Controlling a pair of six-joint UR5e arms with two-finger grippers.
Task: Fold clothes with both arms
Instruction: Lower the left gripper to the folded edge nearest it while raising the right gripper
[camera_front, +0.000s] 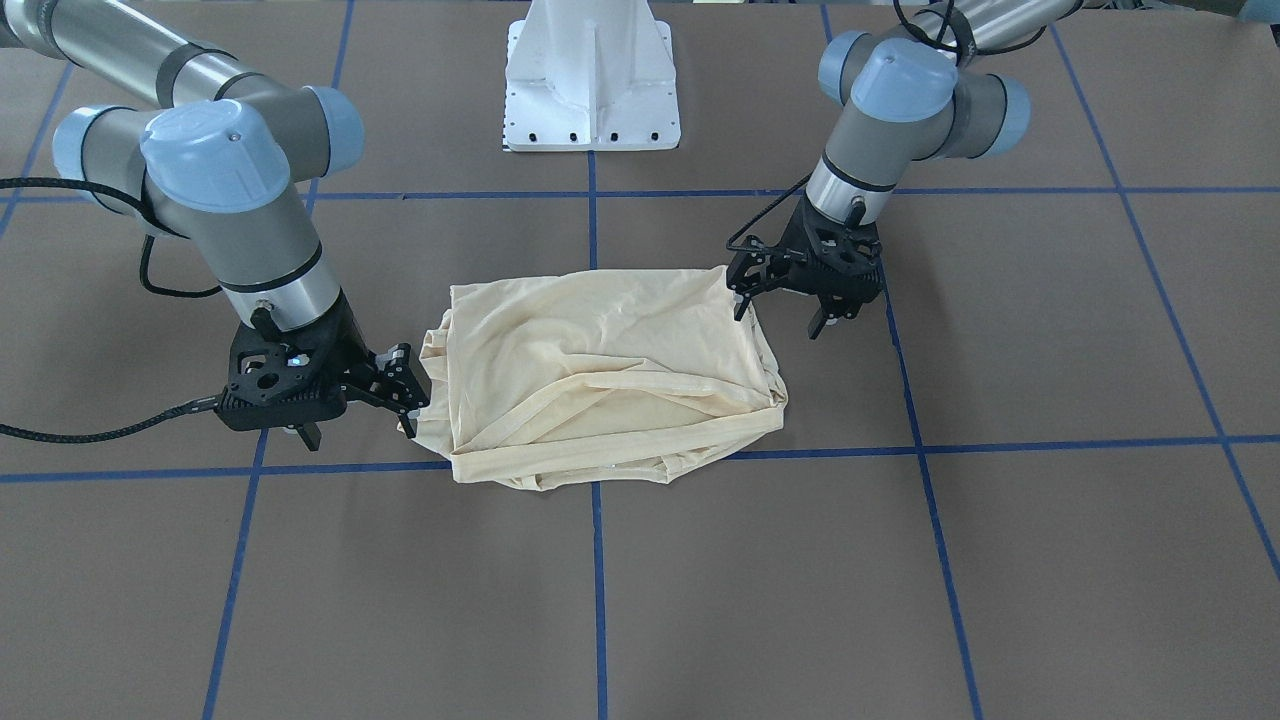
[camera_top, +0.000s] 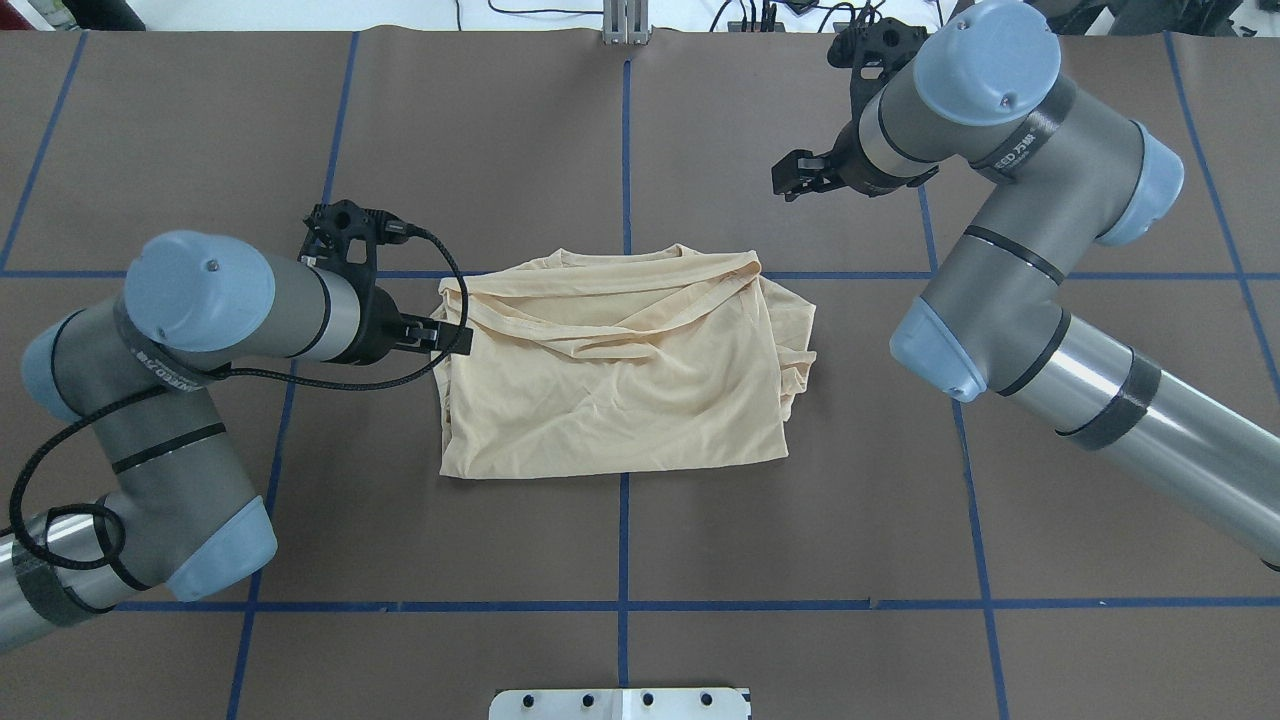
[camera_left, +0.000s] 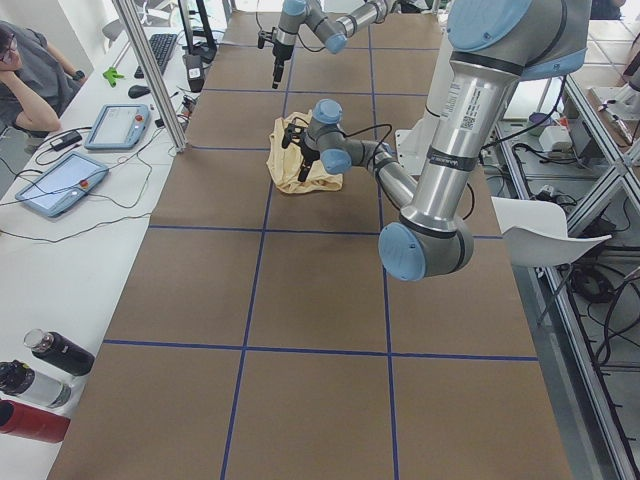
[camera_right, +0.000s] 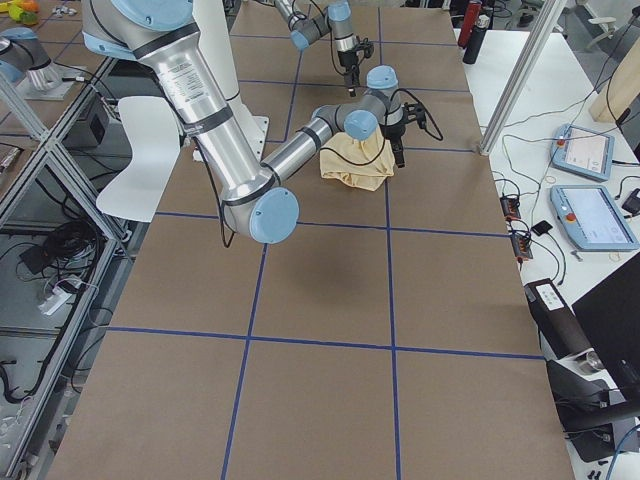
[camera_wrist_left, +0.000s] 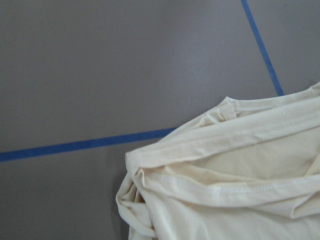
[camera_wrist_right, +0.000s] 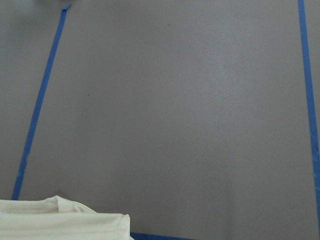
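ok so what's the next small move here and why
Probably ease the right gripper in to the nearest corner of the shirt: it hangs open off the cloth, while the open left gripper sits at the opposite edge. Both need a grip to fold.

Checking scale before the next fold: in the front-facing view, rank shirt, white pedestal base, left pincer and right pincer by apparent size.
1. shirt.
2. white pedestal base, cut off by the top edge, and right pincer: about alike, and the pincer sits nearer the camera, so unranked.
3. left pincer.
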